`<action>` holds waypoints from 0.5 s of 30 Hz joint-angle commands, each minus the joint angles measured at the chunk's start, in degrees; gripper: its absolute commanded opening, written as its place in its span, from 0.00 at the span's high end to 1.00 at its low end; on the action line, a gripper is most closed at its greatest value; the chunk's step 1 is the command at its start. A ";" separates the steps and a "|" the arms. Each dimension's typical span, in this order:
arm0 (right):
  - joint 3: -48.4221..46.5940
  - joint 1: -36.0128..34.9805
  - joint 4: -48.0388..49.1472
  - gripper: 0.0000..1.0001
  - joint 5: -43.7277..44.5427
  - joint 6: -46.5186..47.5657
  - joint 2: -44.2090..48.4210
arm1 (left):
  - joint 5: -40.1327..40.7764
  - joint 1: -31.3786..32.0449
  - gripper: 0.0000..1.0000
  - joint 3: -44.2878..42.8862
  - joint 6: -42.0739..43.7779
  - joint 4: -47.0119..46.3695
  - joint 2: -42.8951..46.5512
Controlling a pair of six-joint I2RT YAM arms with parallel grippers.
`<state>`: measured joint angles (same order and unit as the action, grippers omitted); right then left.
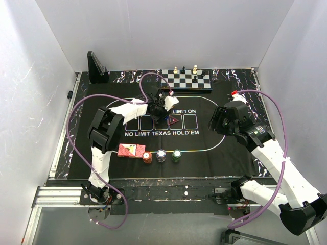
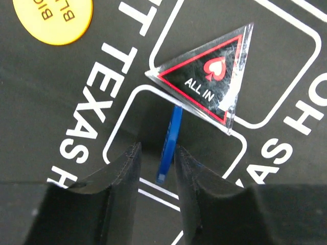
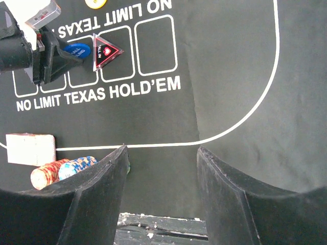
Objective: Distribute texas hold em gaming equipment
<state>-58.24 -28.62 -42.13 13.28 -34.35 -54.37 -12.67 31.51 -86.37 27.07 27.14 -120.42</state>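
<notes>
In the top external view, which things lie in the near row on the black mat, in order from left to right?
deck of red-backed cards → orange-red chip stack → blue-white chip stack → green chip stack

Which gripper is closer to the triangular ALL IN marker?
Left. The left gripper, holding a blue chip, sits right beside the marker; the right gripper hangs open off to its right, well clear.
</notes>
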 commanded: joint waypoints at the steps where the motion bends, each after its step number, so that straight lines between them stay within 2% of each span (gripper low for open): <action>1: 0.49 -0.47 1.44 0.38 -0.36 -0.37 0.84 | 3.79 -2.32 0.78 3.13 1.06 2.40 3.26; 3: 0.67 -0.65 1.44 0.39 -0.45 -0.46 1.11 | 3.35 -4.16 0.97 3.57 0.09 2.31 4.05; 4: 0.58 -0.73 1.44 0.40 -0.45 -0.46 1.11 | 3.09 -4.96 1.00 3.66 -0.43 2.39 4.40; 8: 0.84 -1.09 1.44 0.42 -0.27 -0.55 1.02 | 0.11 -7.77 1.00 3.22 -1.76 3.45 5.46; 15: 0.85 -1.61 0.56 0.46 0.26 -0.72 1.37 | -3.41 -9.00 1.00 3.39 -2.37 7.13 8.88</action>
<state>-57.69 -29.76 -42.04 13.10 -34.59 -54.22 -13.82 22.96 -83.83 25.06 30.22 -117.91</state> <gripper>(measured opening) 0.550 0.040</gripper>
